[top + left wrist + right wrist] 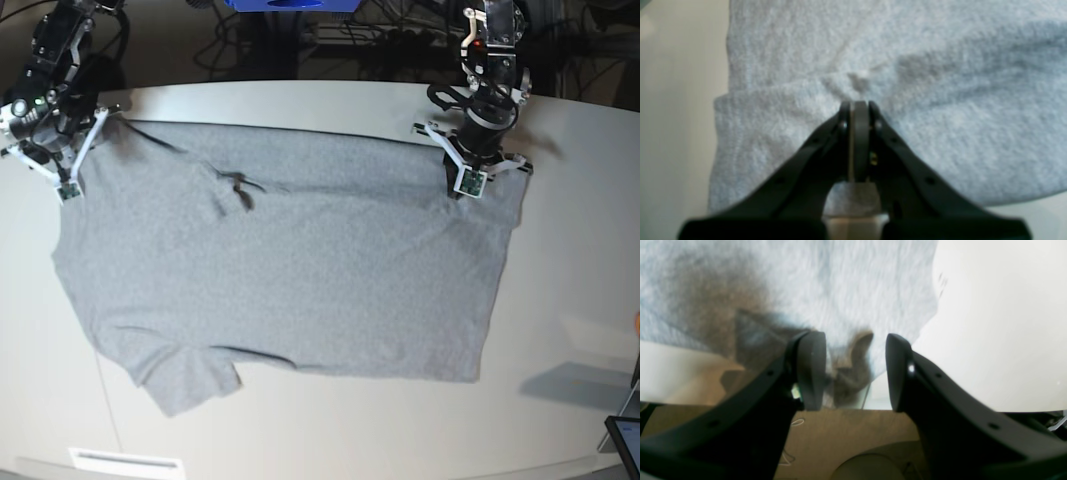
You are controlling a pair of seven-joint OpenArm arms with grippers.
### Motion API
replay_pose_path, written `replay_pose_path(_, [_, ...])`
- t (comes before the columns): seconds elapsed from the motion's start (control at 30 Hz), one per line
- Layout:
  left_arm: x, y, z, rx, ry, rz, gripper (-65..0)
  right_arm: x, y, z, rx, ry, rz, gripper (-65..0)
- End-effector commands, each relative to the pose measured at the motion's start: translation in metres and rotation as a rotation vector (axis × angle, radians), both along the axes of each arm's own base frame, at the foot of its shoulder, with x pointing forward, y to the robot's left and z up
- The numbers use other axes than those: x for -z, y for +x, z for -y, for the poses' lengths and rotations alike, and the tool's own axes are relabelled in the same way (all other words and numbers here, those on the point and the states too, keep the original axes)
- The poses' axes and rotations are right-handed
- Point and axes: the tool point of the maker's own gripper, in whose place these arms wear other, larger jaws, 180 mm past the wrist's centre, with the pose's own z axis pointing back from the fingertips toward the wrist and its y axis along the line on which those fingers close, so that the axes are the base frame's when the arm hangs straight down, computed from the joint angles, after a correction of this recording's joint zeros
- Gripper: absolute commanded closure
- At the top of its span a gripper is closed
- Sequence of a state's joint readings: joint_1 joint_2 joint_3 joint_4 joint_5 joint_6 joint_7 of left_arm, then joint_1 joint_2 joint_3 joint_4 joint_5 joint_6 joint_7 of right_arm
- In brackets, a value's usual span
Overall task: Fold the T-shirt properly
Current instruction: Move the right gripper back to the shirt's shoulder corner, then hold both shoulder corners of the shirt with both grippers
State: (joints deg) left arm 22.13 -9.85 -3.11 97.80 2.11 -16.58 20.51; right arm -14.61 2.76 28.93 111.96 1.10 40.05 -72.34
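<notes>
Clearly the large heather-grey cotton T-shirt (pixel 290 270) lies spread plain side up on the pale worktop (pixel 560 300), its long axis running across my base view between the two arms. My left tool (pixel 860 106) is clenched on a pinch of cloth at that view's right far corner. My right tool (pixel 855 370) stands released at the left far corner, a cloth fold between its jaws, so I judge it must grip first.

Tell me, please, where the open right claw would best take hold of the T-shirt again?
Probably the far corner edge of the T-shirt by the right claw, coming from the table's far edge: there the hem lies bunched and raised between its open jaws.
</notes>
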Motion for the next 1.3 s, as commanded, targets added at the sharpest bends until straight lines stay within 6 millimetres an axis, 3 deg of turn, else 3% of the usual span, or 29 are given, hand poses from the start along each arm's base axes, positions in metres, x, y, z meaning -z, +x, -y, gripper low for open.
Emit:
replay_pose_path(0.0, [-0.008,0.004,-0.002,-0.002,0.005,0.03,-2.9,-0.008,0.005,0.005,0.002,-0.019,0.025,-27.9])
replay_pose_path(1.13, [-0.008,0.004,-0.006,-0.011,0.009,0.029,-2.9,0.0,0.002,-0.008,0.008,0.02,0.016,-26.7])
replay_pose_path(1.2, [-0.008,0.004,-0.006,-0.011,0.009,0.029,-2.9,0.0,0.002,-0.008,0.008,0.022,0.016,-21.9])
replay_pose_path(1.27, [-0.008,0.004,-0.006,-0.011,0.009,0.029,-2.9,0.004,0.001,-0.009,0.011,0.031,0.003,-12.2])
